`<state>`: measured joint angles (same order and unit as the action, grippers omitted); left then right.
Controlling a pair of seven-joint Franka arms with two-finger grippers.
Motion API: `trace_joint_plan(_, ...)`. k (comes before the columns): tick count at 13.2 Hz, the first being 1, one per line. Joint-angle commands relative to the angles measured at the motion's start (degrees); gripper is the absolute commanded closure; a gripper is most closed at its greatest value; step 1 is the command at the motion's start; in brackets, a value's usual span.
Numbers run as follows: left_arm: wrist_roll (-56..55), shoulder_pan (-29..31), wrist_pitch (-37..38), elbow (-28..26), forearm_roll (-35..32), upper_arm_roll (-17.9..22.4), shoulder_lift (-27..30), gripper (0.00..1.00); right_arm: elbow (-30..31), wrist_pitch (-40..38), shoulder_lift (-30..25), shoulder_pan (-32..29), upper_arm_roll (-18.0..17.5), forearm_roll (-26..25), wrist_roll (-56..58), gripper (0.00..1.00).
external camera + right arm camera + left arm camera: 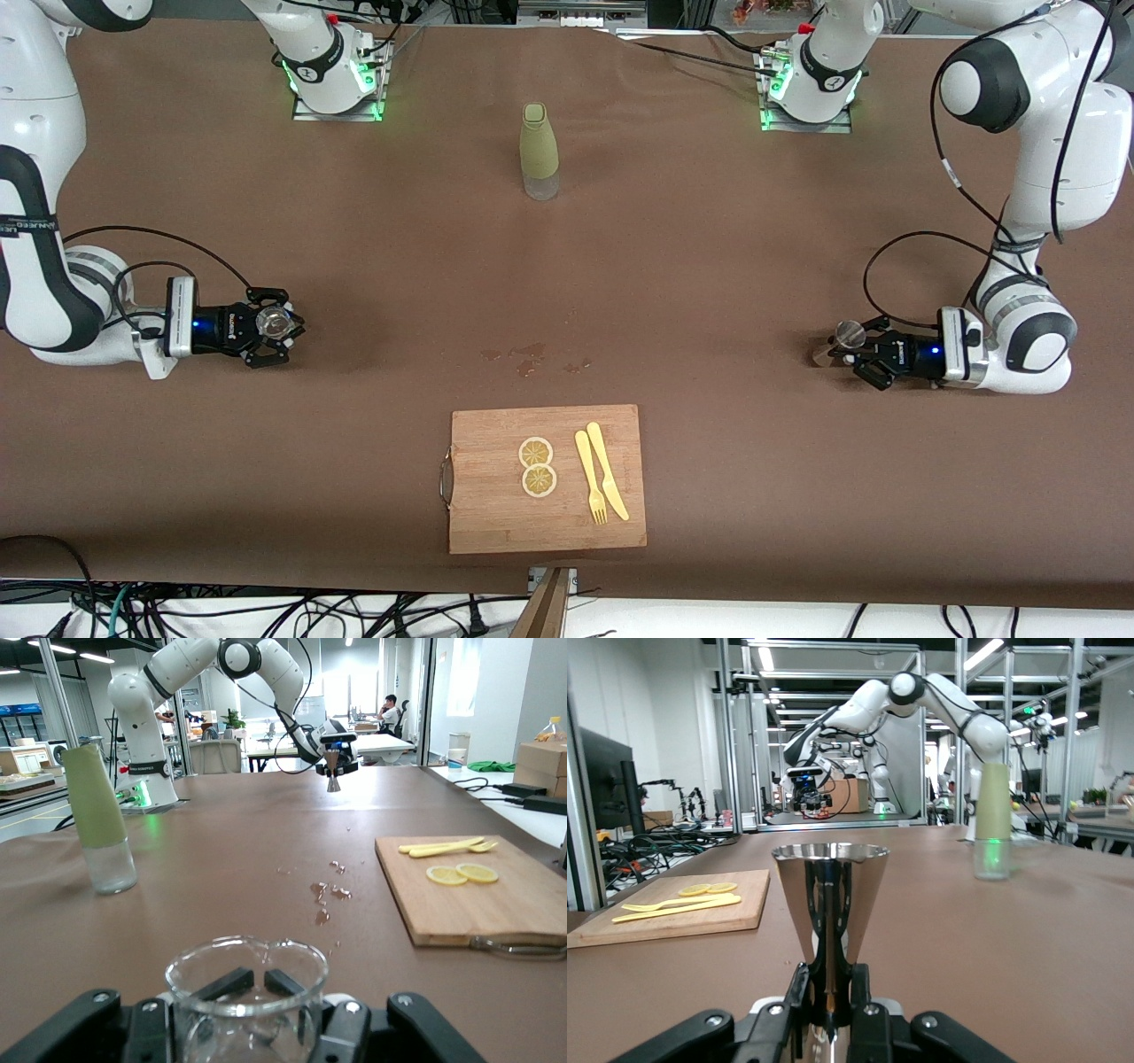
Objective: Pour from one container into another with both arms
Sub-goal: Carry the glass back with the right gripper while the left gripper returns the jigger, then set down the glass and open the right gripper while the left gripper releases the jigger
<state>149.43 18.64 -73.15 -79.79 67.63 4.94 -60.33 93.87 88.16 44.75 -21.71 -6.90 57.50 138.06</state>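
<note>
A small clear glass cup (275, 322) sits upright in my right gripper (270, 328), toward the right arm's end of the table. In the right wrist view the cup (246, 988) fills the space between the fingers of the right gripper (248, 1010), which is shut on it. At the left arm's end, my left gripper (855, 350) is shut on the waist of a steel hourglass jigger (849, 335). The left wrist view shows the jigger (830, 895) upright, its narrow middle pinched in the left gripper (830, 992). Both containers are held clear of the table.
A tall olive-green bottle (539, 151) stands midway between the two bases. A wooden cutting board (496, 514) with lemon slices (537, 465), a yellow fork and a knife (607, 483) lies nearest the front camera. Wet drops (532, 354) mark the table just above the board.
</note>
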Motion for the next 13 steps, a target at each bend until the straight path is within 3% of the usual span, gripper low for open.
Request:
trace_joint_plan(1,6.4,2.8,2.2,-0.8,-3.6,-0.1,0.2,1.00,0.5,-1.0,3.6,-0.7,0.4,-0.5,6.5,0.98)
trace_joint_plan(9,14.4,5.4,3.6,-1.2,-8.6,2.4,-1.5,1.00,0.9,-1.1,11.2,-2.5,0.4,-0.2,16.2,0.96)
trace_joint_plan(11,14.4,5.5,3.6,-1.2,-8.5,2.9,-2.2,1.00,0.9,-1.1,12.5,-2.6,0.4,-0.2,16.8,0.84)
trace_joint_plan(12,14.4,5.5,3.6,-1.2,-8.5,2.9,-2.4,1.00,0.9,-1.1,12.8,-2.6,0.4,-0.2,16.8,0.51)
trace_joint_plan(13,14.5,5.5,3.6,-1.1,-8.6,2.9,-2.9,1.00,0.9,-1.1,13.2,-2.6,0.4,-0.3,16.8,0.01)
